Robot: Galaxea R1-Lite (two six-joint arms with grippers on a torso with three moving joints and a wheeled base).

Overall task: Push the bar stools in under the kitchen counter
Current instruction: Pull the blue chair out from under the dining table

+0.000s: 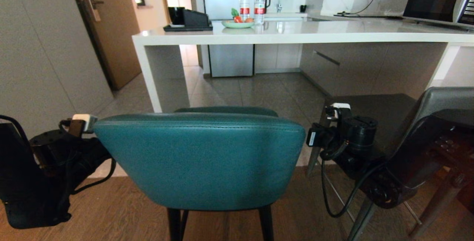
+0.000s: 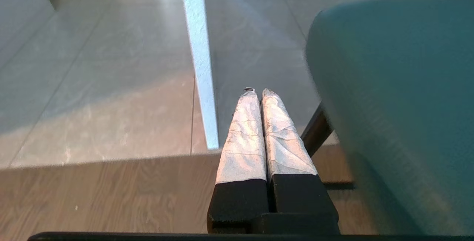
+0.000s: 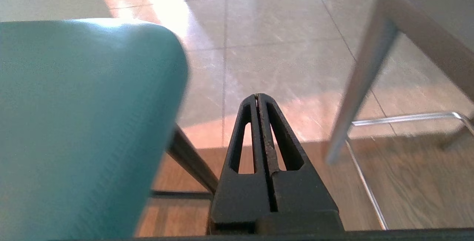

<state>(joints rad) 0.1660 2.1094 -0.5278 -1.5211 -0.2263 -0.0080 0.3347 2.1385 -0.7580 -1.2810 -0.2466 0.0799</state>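
The teal bar stool (image 1: 200,159) stood on the wooden floor (image 1: 122,211) directly before the robot, with its curved back toward the camera and its thin black legs below. It was well apart from the kitchen counter (image 1: 296,35), with grey tiled floor (image 1: 259,93) between them, so it was not under the worktop. The dark-grey bar stool (image 1: 389,122) stood to the right of the teal one, also short of the counter.

The left gripper (image 2: 258,92) was just beside the left edge of the teal back, its two tape-wrapped fingers (image 2: 242,137) pressed together and holding nothing. The right gripper (image 3: 257,98) was just beside the right edge of the same back, between the two stools, its black fingers also closed together and empty. Whether either gripper touched the leather, I could not tell.

On the counter stood two water bottles (image 1: 251,0), a green plate (image 1: 237,24) with fruit and a black tray (image 1: 189,24); a microwave (image 1: 440,0) was at the far right
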